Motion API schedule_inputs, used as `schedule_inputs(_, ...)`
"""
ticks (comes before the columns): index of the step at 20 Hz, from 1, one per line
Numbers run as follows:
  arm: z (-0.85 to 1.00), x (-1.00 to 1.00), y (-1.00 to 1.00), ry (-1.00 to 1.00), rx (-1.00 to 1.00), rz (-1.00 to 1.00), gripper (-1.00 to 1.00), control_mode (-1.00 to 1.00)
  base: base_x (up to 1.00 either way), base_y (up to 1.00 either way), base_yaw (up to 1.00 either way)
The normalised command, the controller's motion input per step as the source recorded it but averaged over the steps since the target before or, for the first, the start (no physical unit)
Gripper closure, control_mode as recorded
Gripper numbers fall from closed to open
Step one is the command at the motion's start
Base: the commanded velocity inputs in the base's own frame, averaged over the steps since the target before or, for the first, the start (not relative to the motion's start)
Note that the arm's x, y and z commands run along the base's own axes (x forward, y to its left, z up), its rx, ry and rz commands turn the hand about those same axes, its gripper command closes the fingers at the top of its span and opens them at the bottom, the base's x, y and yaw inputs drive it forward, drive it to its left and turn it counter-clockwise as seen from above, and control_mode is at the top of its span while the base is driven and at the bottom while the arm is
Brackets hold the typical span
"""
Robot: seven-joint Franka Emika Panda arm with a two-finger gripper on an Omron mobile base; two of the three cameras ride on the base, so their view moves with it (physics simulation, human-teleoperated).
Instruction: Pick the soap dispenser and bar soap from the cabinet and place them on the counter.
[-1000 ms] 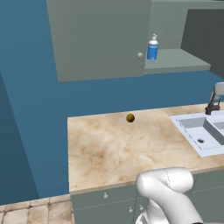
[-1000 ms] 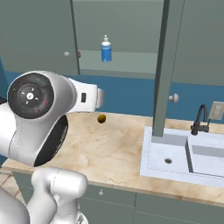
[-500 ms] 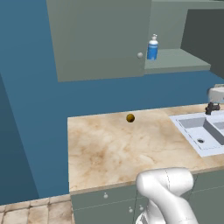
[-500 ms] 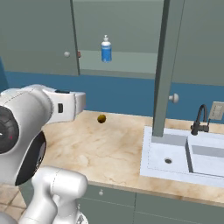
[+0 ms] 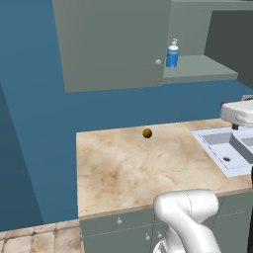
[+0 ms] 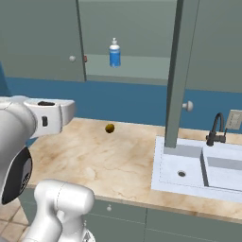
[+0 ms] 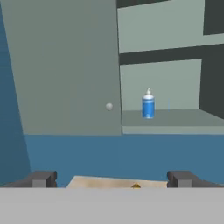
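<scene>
The gripper point(image 7: 112, 179), fingers wide apart and empty, faces the open cabinet point(image 7: 65, 65) to line up on the dispenser point(image 7: 148, 105), upright near the shelf's front edge, above the worktop point(image 5: 128, 168) with its yellow ball point(image 5: 147, 133).

Over the last second only the white arm moves. In the right base view its big round dark-faced joint, which a second ago fills the left side above the beige marble-patterned worktop point(image 6: 94, 160), now sits lower and further left, partly off the edge, and the boxy white link point(image 6: 49, 116) reaches right at a lower height than before. In the left base view the white end of the arm point(image 5: 238, 112) at the right edge, over the pale sink point(image 5: 228, 150), is lower and shows more of its rounded white body than earlier.
</scene>
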Motion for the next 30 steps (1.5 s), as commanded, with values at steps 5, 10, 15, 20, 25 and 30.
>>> schedule_inputs(5, 0.28, -0.17, 0.10, -0.09, 0.00, 0.00, -1.00, -1.00, 0.00, 0.00, 0.00)
schedule_inputs(10, 0.10, -0.17, 0.12, -0.10, 0.00, 0.00, -1.00, -1.00, 0.00, 0.00, 0.00)
schedule_inputs(15, 0.00, 0.00, 0.28, -0.08, 0.00, 0.00, -1.00, -1.00, 0.00, 0.00, 0.00)
schedule_inputs(20, 0.00, 0.10, 0.28, -0.07, 0.00, 0.00, -1.00, -1.00, 0.00, 0.00, 0.00)
schedule_inputs(25, 0.00, 0.08, 0.23, -0.10, 0.00, -0.01, -1.00, -1.00, 0.00, 0.00, 0.00)
schedule_inputs(30, 0.00, 0.14, 0.00, -0.02, 0.00, -0.01, -1.00, -1.00, 0.00, 0.00, 0.00)
